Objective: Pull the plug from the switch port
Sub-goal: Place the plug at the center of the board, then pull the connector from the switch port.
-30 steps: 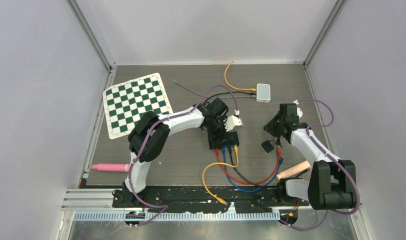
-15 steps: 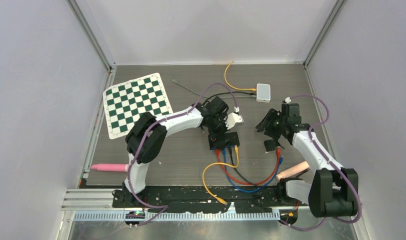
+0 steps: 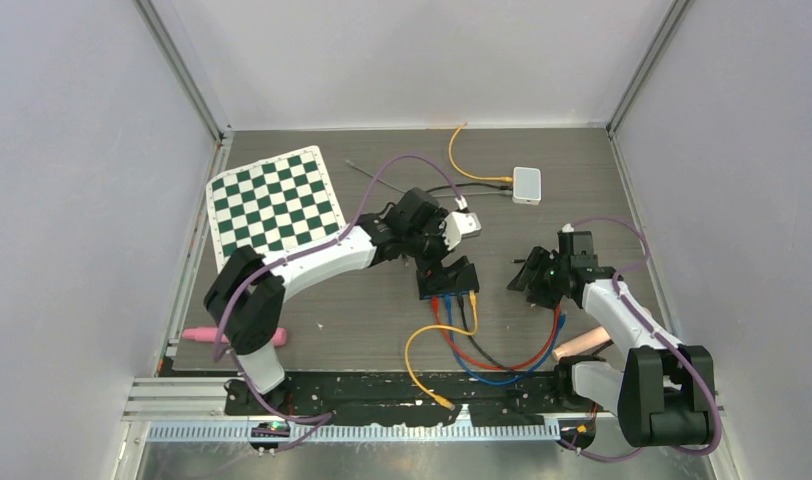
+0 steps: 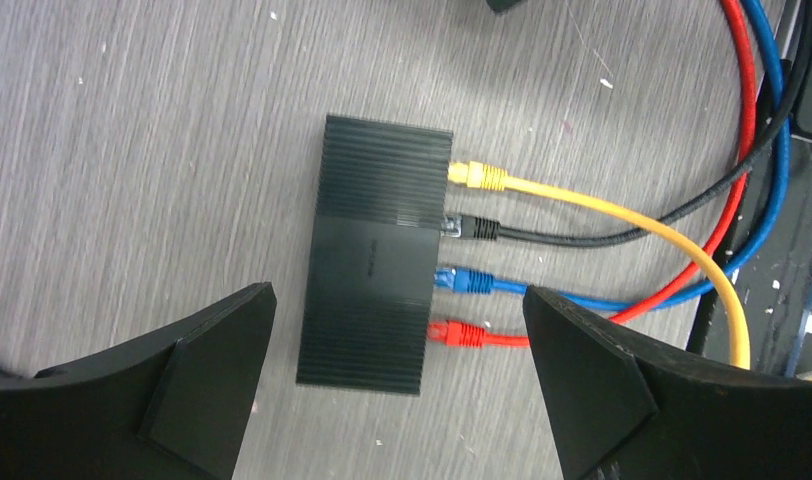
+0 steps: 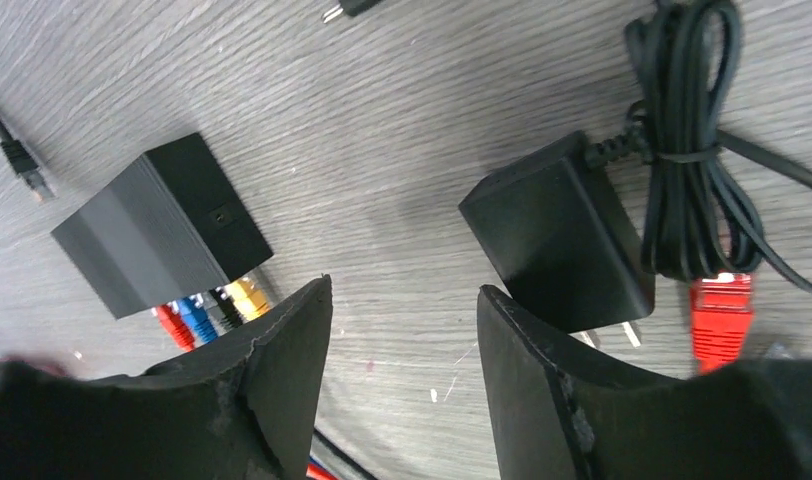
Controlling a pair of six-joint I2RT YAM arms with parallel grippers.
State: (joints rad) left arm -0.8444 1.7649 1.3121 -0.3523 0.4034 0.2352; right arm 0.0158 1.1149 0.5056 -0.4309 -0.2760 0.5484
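Four plugs (image 4: 472, 229) sit in the switch (image 4: 372, 250) beneath the wide, empty left fingers (image 4: 172, 385); the right fingers (image 5: 252, 400) are parted, empty.

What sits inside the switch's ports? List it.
In the switch: yellow plug, black plug, blue plug, red plug, side by side. Their tips are hidden within the housing.

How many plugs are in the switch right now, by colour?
yellow plug: 1
black plug: 1
blue plug: 1
red plug: 1
Total: 4, all in a row along one side of the switch.
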